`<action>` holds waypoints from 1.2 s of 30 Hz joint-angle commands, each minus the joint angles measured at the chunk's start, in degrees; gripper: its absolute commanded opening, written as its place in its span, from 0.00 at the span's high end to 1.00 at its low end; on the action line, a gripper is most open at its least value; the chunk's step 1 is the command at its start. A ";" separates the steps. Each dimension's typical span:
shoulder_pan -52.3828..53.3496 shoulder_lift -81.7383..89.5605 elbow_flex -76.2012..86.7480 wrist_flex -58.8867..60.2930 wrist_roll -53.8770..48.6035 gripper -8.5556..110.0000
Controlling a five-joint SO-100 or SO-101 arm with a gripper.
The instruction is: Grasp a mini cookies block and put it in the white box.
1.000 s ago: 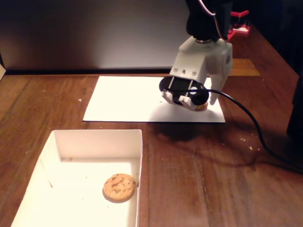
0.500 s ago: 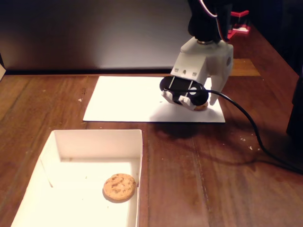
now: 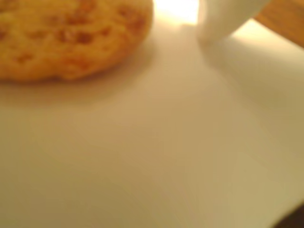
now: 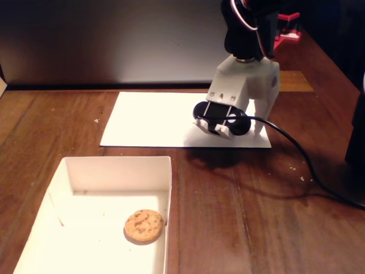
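Gripper low over the paper sheet's right end, one cookie already in the box.

From my remote seat I see the white plastic two-finger gripper pointing down over the right end of the flat white paper sheet. In the wrist view a round golden chocolate-chip cookie lies on that paper at upper left, with one white fingertip just to its right and apart from it. I cannot tell how wide the jaws stand, but they grip nothing. A black cable trails right across the dark wooden table. Near left sits the shallow white card box, holding a second round chocolate-chip cookie toward its near right side.
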 commanded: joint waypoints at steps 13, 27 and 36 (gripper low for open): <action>1.67 -0.09 -2.02 -0.70 0.88 0.68; 1.67 -0.26 -1.76 -1.85 0.97 0.77; 2.02 1.05 -1.93 -2.02 -0.35 0.76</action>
